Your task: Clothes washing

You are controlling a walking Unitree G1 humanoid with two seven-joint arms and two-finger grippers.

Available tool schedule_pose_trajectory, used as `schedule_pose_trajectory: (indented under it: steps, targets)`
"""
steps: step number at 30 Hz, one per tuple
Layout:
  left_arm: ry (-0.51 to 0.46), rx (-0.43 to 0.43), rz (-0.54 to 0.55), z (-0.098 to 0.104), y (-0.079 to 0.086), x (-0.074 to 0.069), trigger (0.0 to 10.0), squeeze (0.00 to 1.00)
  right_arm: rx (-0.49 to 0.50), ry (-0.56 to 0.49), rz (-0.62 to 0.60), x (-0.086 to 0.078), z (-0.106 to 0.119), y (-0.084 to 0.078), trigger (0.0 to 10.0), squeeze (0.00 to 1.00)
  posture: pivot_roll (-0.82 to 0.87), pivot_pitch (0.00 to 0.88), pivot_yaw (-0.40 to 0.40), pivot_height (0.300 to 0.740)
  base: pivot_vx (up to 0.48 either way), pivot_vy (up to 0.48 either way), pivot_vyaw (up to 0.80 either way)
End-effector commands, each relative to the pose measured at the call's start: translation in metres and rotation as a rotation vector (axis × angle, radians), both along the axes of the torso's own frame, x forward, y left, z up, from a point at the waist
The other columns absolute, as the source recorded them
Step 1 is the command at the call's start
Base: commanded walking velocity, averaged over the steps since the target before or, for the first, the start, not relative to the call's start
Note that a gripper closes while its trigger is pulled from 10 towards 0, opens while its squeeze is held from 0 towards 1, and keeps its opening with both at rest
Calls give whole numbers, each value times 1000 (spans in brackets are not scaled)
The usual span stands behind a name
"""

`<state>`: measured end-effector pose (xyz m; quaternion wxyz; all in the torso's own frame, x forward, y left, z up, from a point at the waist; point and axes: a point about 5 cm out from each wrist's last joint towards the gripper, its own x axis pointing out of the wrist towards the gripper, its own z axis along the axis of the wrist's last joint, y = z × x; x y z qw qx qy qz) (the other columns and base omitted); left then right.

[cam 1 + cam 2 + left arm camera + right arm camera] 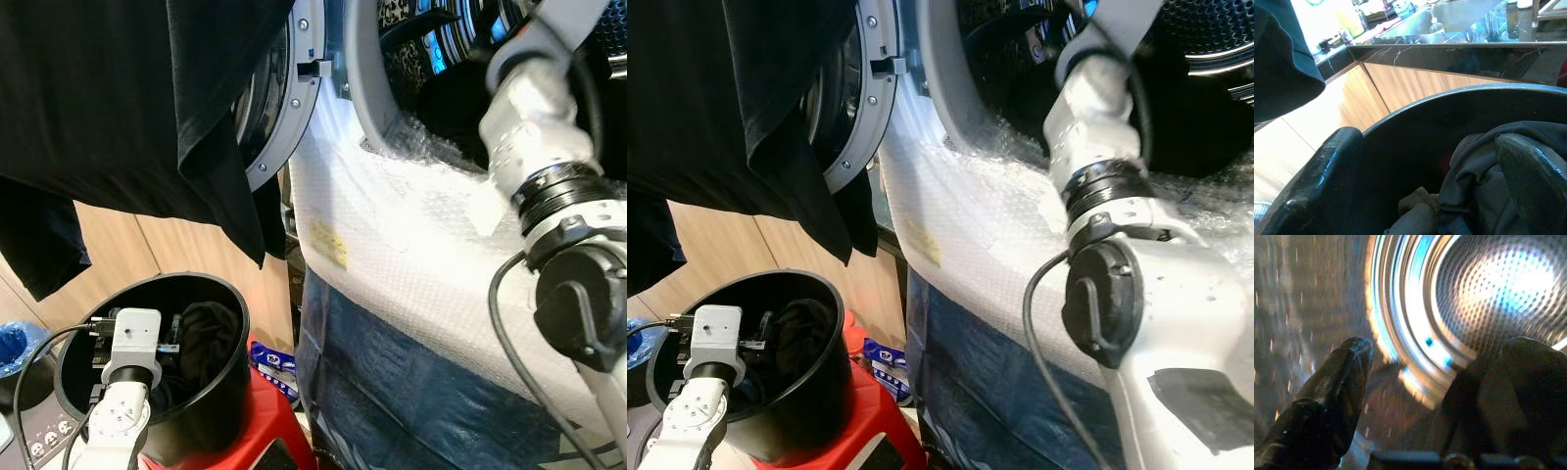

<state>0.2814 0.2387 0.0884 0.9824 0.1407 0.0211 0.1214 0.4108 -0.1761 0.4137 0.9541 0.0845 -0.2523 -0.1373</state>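
A black bucket (231, 294) on a red stool holds dark grey clothes (1484, 166). My left gripper (1430, 191) is down inside the bucket, open, its fingers (1327, 181) on either side of the heap and just above it. A large black garment (127, 98) hangs from above at the upper left, in front of the washer's open door (286, 108). My right arm (534, 127) reaches through the washer's opening into the steel drum (1498, 293). There my right gripper (1435, 396) is open with nothing clearly held. A dark shape sits beside one finger.
The washer's front is wrapped in bubble wrap (411, 245), with a blue sheet (392, 392) below. The red stool (257, 423) stands close against it. Wooden cabinet fronts (118, 255) lie behind the bucket. A blue packet (274, 362) lies on the floor between stool and washer.
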Motion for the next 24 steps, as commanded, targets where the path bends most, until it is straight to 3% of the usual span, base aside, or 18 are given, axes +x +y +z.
schedule_pose_trajectory:
  steps: [1, 6, 9, 11, 14, 17, 19, 21, 24]
  targets:
    - [-6, 23, 10, 4, 4, -1, 10000, 0, 0, -44, -7, -3, 9, 1, 10000, 0, 128, 0, 76, 740, 0, 0, 0]
    - [-18, 23, 28, 6, 7, -3, 10000, 0, 18, -110, -13, -6, 7, -5, 10000, 0, 120, 0, 81, 740, 0, 0, 0]
    - [-24, 18, 38, 6, 6, -6, 10000, 0, 36, -216, -6, -13, 6, -11, 10000, 0, 131, 0, 77, 740, 0, 0, 0]
    - [-22, 20, 40, 5, 7, -8, 10000, 0, 24, -365, 61, -25, 10, -9, 10000, 0, 126, 0, 78, 740, 0, 0, 0]
    - [-17, 19, 45, 4, 8, -10, 10000, 0, 38, -472, 154, -40, 10, -7, 10000, 0, 120, 0, 75, 740, 0, 0, 0]
    - [-10, 17, 53, 1, 10, -13, 10000, 0, 25, -526, 166, -54, 5, -10, 10000, 0, 109, 0, 74, 740, 0, 0, 0]
    - [-10, 15, 54, -1, 9, -15, 10000, 0, 18, -555, 233, -64, -1, -5, 10000, 0, 103, 0, 72, 740, 0, 0, 0]
    - [-6, 17, 46, -3, 7, -16, 10000, 0, -35, -598, 366, -80, -7, 9, 10000, 0, 97, 0, 69, 740, 0, 0, 0]
    - [-5, 17, 44, -3, 7, -16, 10000, 0, -4, -616, 537, -101, -13, 23, 10000, 0, 100, 0, 63, 740, 0, 0, 0]
